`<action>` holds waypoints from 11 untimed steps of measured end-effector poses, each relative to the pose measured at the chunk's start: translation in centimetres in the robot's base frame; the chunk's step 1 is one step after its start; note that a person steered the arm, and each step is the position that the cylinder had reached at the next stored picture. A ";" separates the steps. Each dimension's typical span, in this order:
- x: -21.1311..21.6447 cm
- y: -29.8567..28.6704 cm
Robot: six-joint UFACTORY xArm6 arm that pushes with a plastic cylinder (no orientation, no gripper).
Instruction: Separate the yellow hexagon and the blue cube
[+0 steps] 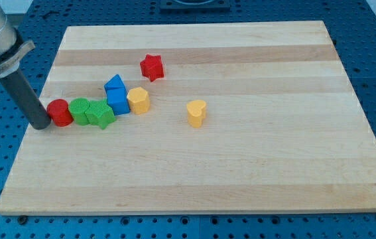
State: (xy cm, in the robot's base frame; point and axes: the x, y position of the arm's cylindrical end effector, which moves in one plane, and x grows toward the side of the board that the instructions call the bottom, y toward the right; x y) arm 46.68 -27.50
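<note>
- Two task blocks touch at the bench's (241,192) left centre: the yellow hexagon (138,100) lies against the right face of the blue cube (117,101).
- Tool state: a plain rod with no jaws, so nothing opens or clamps. The tip (42,125) rests at the view's left, touching the red cylinder (60,112), well apart from the pair.
- Step in hand (judged): approach; separation not begun.
- Next move calls for clearing the green blocks (89,112) and entering at the seam.
- Surroundings: pale wooden bench on a blue perforated base (2,166).
</note>
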 end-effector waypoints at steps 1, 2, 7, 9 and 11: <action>-0.2 0.0; 2.0 0.0; 1.8 15.0; -0.8 15.5; -3.3 16.3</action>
